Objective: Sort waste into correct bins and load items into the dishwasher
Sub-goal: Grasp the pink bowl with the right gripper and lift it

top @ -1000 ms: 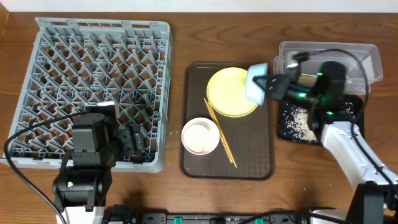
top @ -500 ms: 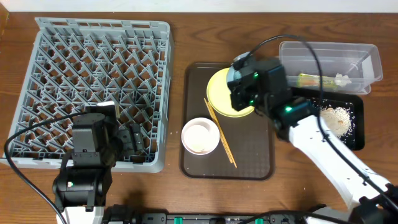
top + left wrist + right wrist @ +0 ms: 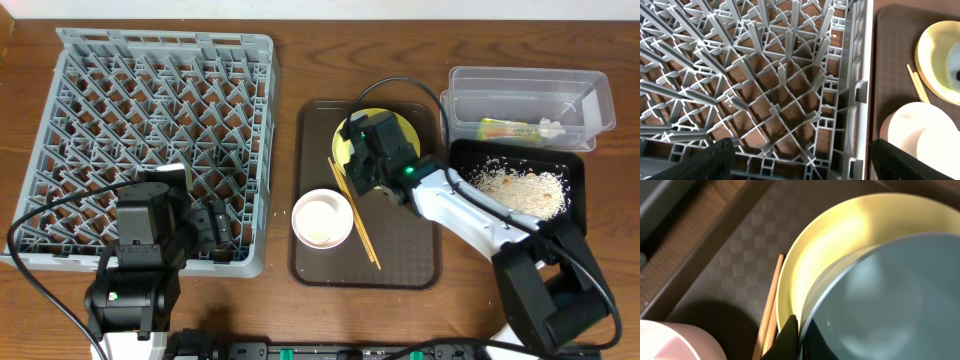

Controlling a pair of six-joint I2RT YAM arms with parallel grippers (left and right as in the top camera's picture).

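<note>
Light blue bowl (image 3: 890, 295) is pinched by its rim in the right tool (image 3: 799, 340), right above the yellow plate (image 3: 840, 225).

The bowl's edge sits just inside the plate's left rim, can't tell if they touch. Chopsticks (image 3: 353, 212) lie just left of the plate and the white bowl (image 3: 322, 219) is near its lower left, so that side's tight. The brown tray (image 3: 405, 250) is bare below the plate. The left tool (image 3: 805, 167) is spread wide over the grey rack (image 3: 150, 120), well left of the plate.
</note>
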